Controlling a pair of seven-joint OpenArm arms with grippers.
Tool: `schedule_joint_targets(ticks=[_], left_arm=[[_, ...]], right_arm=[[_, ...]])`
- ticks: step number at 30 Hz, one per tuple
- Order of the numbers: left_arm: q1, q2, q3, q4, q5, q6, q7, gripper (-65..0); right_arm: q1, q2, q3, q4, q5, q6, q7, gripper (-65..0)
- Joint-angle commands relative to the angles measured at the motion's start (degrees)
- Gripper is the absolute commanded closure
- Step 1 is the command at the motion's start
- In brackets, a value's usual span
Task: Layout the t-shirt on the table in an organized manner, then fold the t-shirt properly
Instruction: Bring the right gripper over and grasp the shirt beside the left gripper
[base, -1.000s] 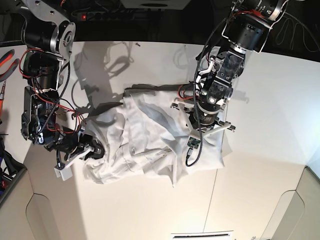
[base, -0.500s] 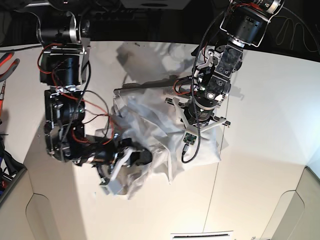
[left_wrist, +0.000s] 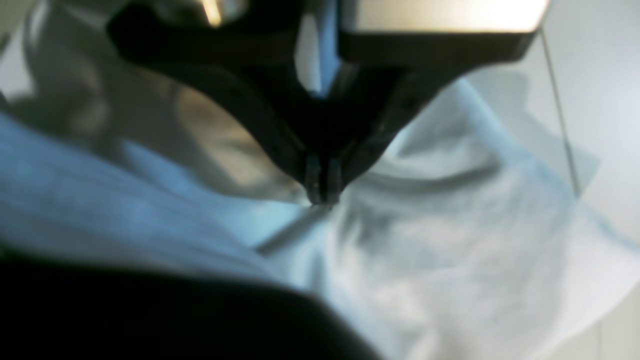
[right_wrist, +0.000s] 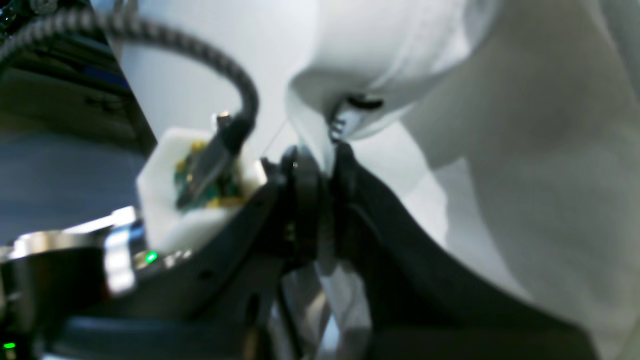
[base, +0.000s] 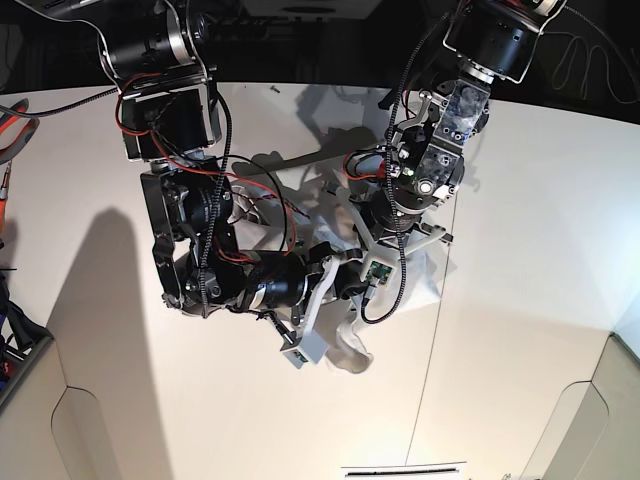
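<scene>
White bench spreads wide around your work. Your right claw, clamped on a fold of the t-shirt, has swept from the near left edge in toward the middle, bunching the shirt under both arms. Your left claw stays pinched together on cloth. Expect to spread it out again before folding.

My arms black metal, red wires and braided black cable; my fingers dark, tapered; white camera housing.
</scene>
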Motion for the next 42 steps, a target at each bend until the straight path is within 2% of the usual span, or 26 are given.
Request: schedule_joint_targets(ticks=[1, 9, 14, 16, 21, 24, 27, 30, 36, 39, 42], left_arm=[[-0.8, 0.1, 0.2, 2.7, 0.0, -1.9, -0.4, 0.0], [-0.8, 0.0, -2.9, 7.9, -1.5, -1.9, 0.7, 0.0], [-0.7, 0.0, -8.8, 7.9, -1.5, -2.0, 1.1, 0.0], [-0.7, 0.0, -11.3, 7.9, -1.5, -3.5, 1.3, 0.0], [-0.5, 0.0, -17.3, 7.9, -7.0, -7.9, 2.1, 0.0], [0.3, -0.1, -20.2, 7.9, -9.7, -9.5, 2.1, 0.0], [2.2, -1.6, -22.4, 7.5, -12.0, -9.6, 1.4, 0.0], [4.2, -2.9, -24.3, 4.4, -14.1, -9.3, -2.0, 0.0], [4.6, -2.6, -25.9, -4.3, -18.6, -9.4, -4.6, 0.0], [4.7, -1.9, -25.9, -5.1, -19.5, -10.1, -4.5, 0.0], [4.5, -1.2, -25.9, -5.1, -19.9, -10.1, -4.5, 0.0]], right_arm=[[1.5, -1.1, -0.4, 1.0, 3.1, 0.7, 1.4, 0.0], [1.5, -1.1, -0.4, 1.0, 3.1, 0.7, 1.4, 0.0], [1.5, -1.1, -0.4, 1.0, 1.9, 0.7, 1.4, 0.0], [1.5, -1.0, -0.3, 1.0, 1.0, 0.7, 1.6, 0.0], [1.5, -1.0, -0.3, 1.0, 0.7, 0.7, 1.8, 0.0], [1.5, -0.9, -0.3, 1.0, 0.7, 0.7, 1.8, 0.0], [1.5, -0.9, -0.3, 1.0, 0.7, 0.7, 1.8, 0.0], [1.5, -1.0, -0.3, 1.0, 0.7, 0.7, 1.8, 0.0], [1.5, -1.7, -0.5, 1.0, 0.7, 0.7, 2.4, 0.0], [1.3, -2.3, -1.0, 1.0, 0.9, 0.6, 2.7, 0.0], [1.2, -2.3, -3.1, 0.8, -1.4, -0.5, 4.0, 0.0]])
